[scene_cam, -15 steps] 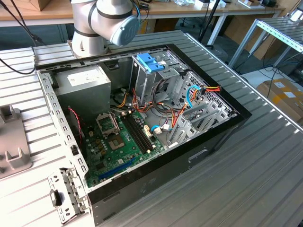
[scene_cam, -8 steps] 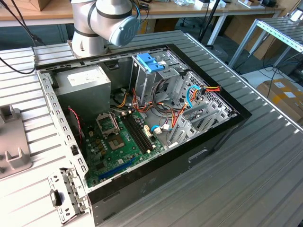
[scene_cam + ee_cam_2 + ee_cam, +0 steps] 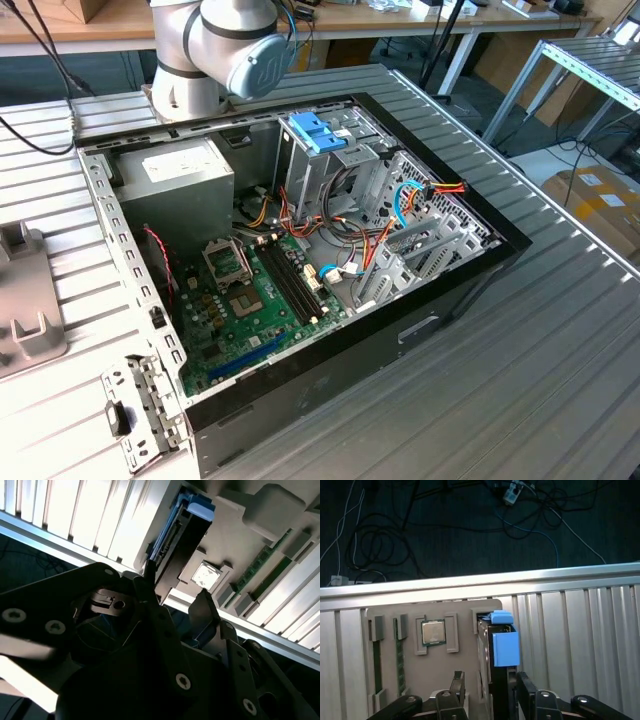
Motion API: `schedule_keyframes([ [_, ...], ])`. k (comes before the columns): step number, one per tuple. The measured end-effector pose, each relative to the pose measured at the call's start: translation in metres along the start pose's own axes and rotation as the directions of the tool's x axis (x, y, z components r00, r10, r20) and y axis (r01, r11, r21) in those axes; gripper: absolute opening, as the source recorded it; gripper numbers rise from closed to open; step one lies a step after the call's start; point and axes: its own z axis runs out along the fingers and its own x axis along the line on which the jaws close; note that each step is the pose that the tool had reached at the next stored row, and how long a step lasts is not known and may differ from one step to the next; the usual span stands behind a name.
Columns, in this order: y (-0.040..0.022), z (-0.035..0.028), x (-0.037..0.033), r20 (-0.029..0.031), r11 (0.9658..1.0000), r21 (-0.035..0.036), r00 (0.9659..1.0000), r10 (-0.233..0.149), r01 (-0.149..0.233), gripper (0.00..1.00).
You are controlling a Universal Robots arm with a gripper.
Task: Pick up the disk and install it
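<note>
The disk (image 3: 495,645) stands on edge in a slot of a grey holder tray (image 3: 465,610), its light-blue bracket (image 3: 505,647) facing the camera in the first wrist view. My gripper (image 3: 490,686) is open and straddles the disk, one dark finger (image 3: 457,684) on each side, with gaps still showing. In the second wrist view the disk (image 3: 177,545) runs away between the same fingertips (image 3: 201,602) of the gripper (image 3: 175,592). The open computer case (image 3: 470,265) with its drive cage (image 3: 400,190) lies in the exterior view.
The tray also holds a processor chip (image 3: 433,632) and green memory sticks (image 3: 400,652). It sits on a slatted aluminium table (image 3: 570,630) near an edge with cables on the floor beyond. In the case are a power supply (image 3: 180,180), a motherboard (image 3: 250,305) and a blue tabbed piece (image 3: 318,130).
</note>
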Motion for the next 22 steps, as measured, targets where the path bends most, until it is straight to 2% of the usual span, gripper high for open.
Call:
schedule_keyframes([
  [3,0.002,0.0009,-0.002,0.0013,1.0,-0.0001,1.0,-0.001,0.001,0.55],
  [8,0.0077,0.0038,-0.0046,0.0077,0.9999,-0.0009,0.9998,-0.017,0.017,0.55],
  [15,0.014,0.009,-0.0067,0.0244,0.9988,-0.003,0.9985,-0.049,0.049,0.55],
  [22,0.0201,0.014,-0.0063,0.0467,0.9981,-0.004,0.9971,-0.06,0.061,0.55],
])
